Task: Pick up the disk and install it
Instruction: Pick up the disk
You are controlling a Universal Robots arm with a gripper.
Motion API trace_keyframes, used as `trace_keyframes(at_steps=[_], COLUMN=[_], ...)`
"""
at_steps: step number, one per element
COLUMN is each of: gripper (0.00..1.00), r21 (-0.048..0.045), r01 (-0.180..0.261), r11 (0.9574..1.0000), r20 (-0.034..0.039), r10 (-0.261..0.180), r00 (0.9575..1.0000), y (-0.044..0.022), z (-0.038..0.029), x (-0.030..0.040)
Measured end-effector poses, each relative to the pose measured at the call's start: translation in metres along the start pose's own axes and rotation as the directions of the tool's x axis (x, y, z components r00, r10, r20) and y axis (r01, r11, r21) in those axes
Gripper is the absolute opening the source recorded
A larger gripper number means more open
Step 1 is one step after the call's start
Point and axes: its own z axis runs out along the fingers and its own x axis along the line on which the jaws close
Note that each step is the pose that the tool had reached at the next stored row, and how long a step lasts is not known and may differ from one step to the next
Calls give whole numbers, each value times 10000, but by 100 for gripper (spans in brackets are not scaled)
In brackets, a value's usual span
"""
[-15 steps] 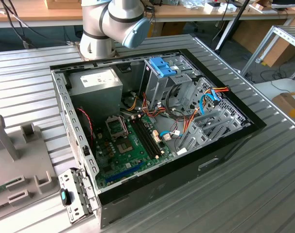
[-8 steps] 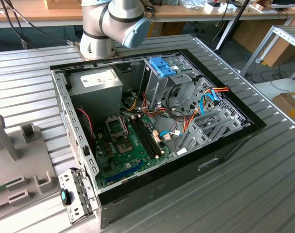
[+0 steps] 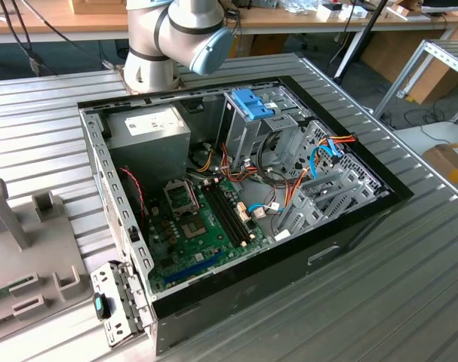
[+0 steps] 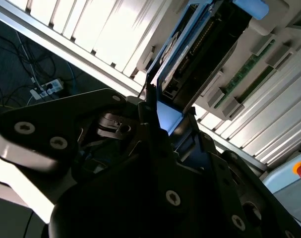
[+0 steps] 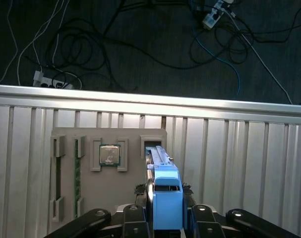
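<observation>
**Over the parts tray, the disk is gripped by its blue end**

Seen from the exterior view, the computer case (image 3: 349, 249) lies open on its side on the ribbed table (image 3: 410, 302). Its silver drive cage (image 3: 253, 124) faces upward, which I judge lets a drive go in from above. The grey parts tray (image 3: 32, 249) sits at the exterior view's left, well apart from the cage. The arm (image 3: 176, 38) runs out of the picture at the top.

In the first wrist view, the disk (image 5: 167, 198) hangs on end above that tray, blue tab uppermost. That pose offers its side rails to a grasp from above. The gripper (image 5: 167, 214) straddles the tab. A processor chip (image 5: 109, 154) and a memory stick (image 5: 77, 168) rest in the tray's slots.

In the second wrist view, the fingers (image 4: 149, 111) lie against both sides of the blue end. I judge them clamped on the disk. Its far end looks out of the slot, so it is already lifted clear.
</observation>
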Motion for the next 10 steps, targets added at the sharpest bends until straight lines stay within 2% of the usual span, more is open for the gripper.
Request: trace_keyframes(at_steps=[10], gripper=[36], r21=[0], r01=[0], r11=[10000], r20=[-1], r10=[0], r00=[10000], y=[1], z=[-219], x=[-7])
